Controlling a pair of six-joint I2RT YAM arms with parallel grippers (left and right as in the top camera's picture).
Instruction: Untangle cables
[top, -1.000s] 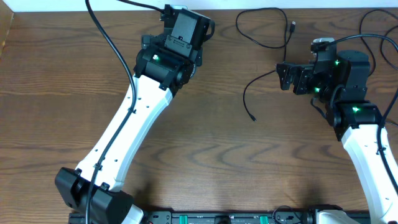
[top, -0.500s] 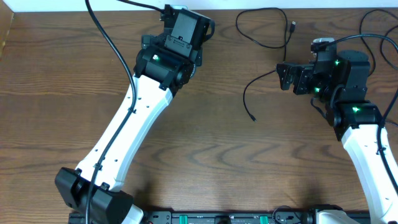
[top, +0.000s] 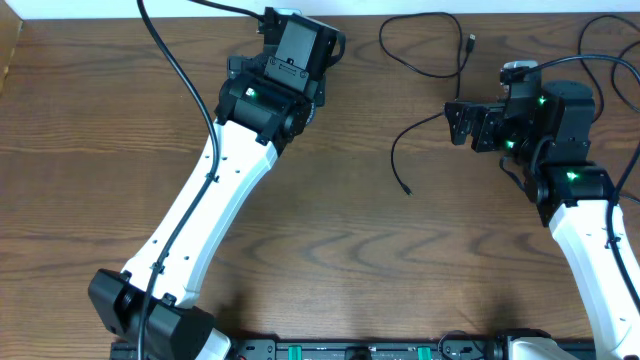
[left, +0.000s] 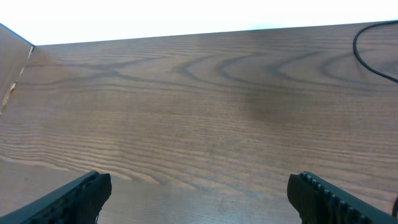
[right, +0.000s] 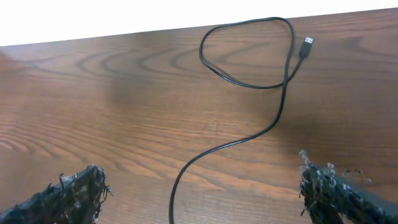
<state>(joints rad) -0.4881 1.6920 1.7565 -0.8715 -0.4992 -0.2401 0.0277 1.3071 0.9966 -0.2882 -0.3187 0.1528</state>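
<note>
A thin black cable (top: 398, 140) lies on the wooden table, curving down to a small plug (top: 407, 190). Farther back the same black cable forms a loop (top: 420, 45) ending in a USB plug (top: 470, 42). My right gripper (top: 455, 125) is open beside the curved cable. In the right wrist view the black cable (right: 249, 140) runs from its loop and plug (right: 306, 43) down between the right gripper's (right: 199, 199) spread fingers, untouched. My left gripper (left: 199, 193) is open over bare wood at the back of the table, with a bit of black cable (left: 373, 56) at the upper right.
A thick black arm cable (top: 180, 70) trails along the left arm (top: 220, 190). More black arm cabling (top: 610, 55) loops behind the right arm. The table's back edge (left: 186, 34) meets a white wall. A black rail (top: 350, 350) lines the front edge.
</note>
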